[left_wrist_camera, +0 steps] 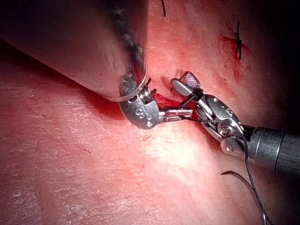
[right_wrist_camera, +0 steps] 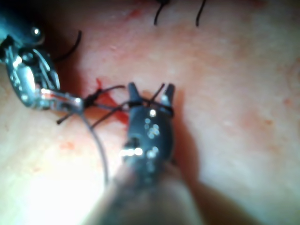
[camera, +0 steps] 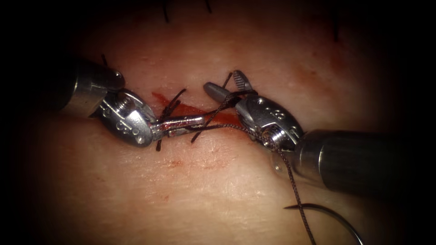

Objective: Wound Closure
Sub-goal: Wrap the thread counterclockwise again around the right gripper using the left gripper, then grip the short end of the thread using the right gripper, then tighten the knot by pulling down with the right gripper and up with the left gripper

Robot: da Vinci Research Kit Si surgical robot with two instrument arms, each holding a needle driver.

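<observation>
The cut (camera: 181, 109) shows as a short red slit in the tissue (camera: 218, 181). Over it, my left tool (camera: 200, 120) (left_wrist_camera: 189, 111) (right_wrist_camera: 78, 102) has its jaws shut on the dark thread (camera: 295, 190) near a stitch with short ends. My right tool (camera: 227, 85) (left_wrist_camera: 183, 82) (right_wrist_camera: 151, 91) is on the cut's right side with its jaws open and empty. The thread is looped around the base of these jaws. From there it trails down to the curved needle (camera: 331, 212) (left_wrist_camera: 239, 176), which lies loose on the tissue at lower right, held by neither tool.
Cut ends of earlier stitches (camera: 165, 11) stick up along the far edge, and another stitch (left_wrist_camera: 239, 40) sits in a red patch. Red fluid (camera: 195, 161) stains the tissue below the cut. The right shaft (camera: 354, 159) crosses the lower right.
</observation>
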